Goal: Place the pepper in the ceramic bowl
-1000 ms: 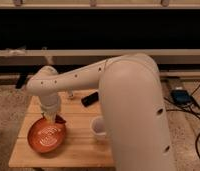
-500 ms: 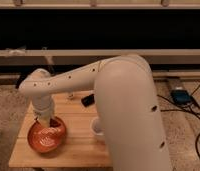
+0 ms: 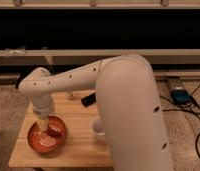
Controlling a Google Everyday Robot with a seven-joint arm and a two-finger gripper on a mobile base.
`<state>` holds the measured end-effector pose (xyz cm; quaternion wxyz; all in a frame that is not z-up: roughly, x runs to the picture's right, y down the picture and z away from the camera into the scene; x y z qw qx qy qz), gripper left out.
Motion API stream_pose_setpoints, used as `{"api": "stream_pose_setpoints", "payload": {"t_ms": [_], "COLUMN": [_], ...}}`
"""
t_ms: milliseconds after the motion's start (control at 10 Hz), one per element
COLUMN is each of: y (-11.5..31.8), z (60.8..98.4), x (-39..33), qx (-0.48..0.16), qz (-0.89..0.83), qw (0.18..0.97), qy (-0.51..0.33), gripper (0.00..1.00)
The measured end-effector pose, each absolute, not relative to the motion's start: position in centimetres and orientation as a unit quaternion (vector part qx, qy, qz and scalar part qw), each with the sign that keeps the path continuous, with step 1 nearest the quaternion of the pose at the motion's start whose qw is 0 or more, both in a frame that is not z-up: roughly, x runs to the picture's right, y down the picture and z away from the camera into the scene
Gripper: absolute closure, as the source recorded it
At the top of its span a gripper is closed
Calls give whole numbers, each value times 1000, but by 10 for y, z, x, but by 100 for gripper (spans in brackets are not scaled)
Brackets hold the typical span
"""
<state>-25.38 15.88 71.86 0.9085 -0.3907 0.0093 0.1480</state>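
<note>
The ceramic bowl [image 3: 39,142] is wide, shallow and orange-red, and stands on the front left part of the wooden table [image 3: 78,145]. My gripper [image 3: 44,123] hangs from the white arm and points down into the bowl, over its back half. A small dark red slender shape, the pepper [image 3: 54,131], shows inside the bowl just right of the gripper's tip. It rests in the bowl and is no longer held.
A black rectangular object [image 3: 88,99] lies at the back of the table. A small white cup [image 3: 97,126] stands right of the bowl, partly behind the arm. A blue device [image 3: 180,95] and cables lie on the floor to the right.
The arm has swung left and the gripper has stayed at about the same height. The dark red pepper now shows beside the gripper's tip inside the bowl.
</note>
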Motion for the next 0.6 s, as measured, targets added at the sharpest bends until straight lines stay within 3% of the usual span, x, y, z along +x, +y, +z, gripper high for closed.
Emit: {"api": "stream_pose_setpoints", "payload": {"t_ms": [600], "y": [124], "z": [738], "x": [-229], "qx": [-385], "qz": [191], "qw": [903], "qy": [11], "gripper": [34]}}
